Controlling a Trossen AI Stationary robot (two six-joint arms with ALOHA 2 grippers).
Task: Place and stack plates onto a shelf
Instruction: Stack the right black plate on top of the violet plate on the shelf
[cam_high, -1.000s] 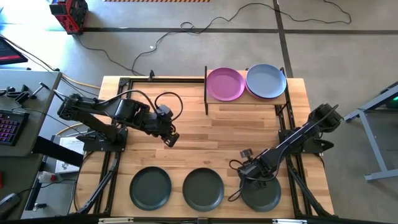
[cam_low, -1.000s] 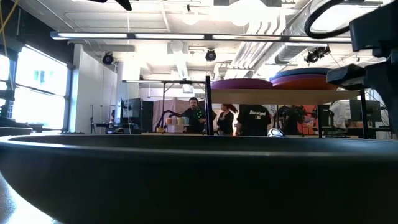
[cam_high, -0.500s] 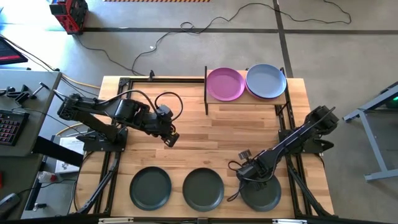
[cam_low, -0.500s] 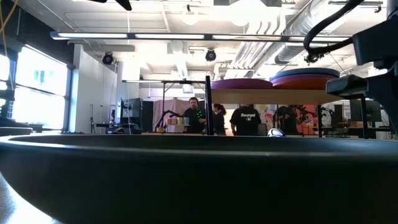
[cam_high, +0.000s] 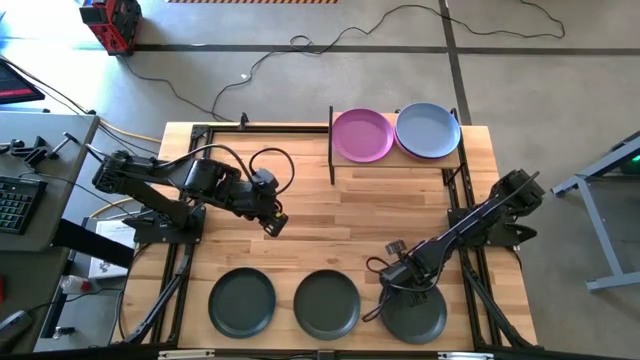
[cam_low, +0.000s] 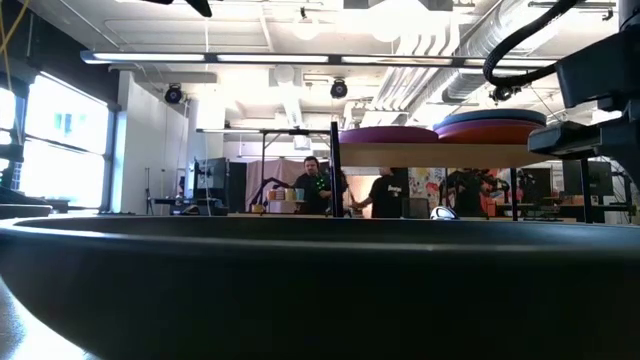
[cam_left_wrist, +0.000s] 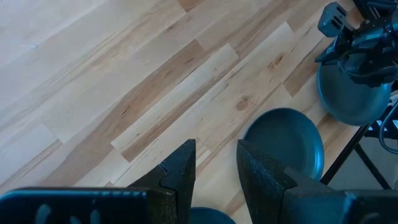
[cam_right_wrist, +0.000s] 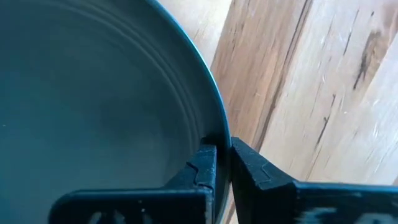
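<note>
Three dark plates lie flat along the table's near edge: left (cam_high: 241, 302), middle (cam_high: 327, 303) and right (cam_high: 415, 312). The shelf (cam_high: 395, 163) stands at the far edge and carries a purple plate (cam_high: 362, 135) and a pale blue-grey plate (cam_high: 428, 130), side by side. My right gripper (cam_right_wrist: 222, 155) points down at the right dark plate's far-left rim and is shut on it. My left gripper (cam_left_wrist: 216, 163) hangs open above bare wood left of the table's middle (cam_high: 272, 222), tilted down, with nothing between its fingers. My right gripper pinches the right dark plate's rim (cam_right_wrist: 217, 138) between its two fingers, one finger inside the plate and one outside it. The fingers come from above, pointing down, at the rim's far-left part (cam_high: 398, 290). The plate lies flat on the table.
Bare wood planks fill the table's middle (cam_high: 350, 210). The shelf's black rods (cam_high: 331, 145) rise at its left end. In the low view a dark plate's rim (cam_low: 300, 290) fills the lower part of the picture, and people stand in the room behind (cam_low: 385, 195).
</note>
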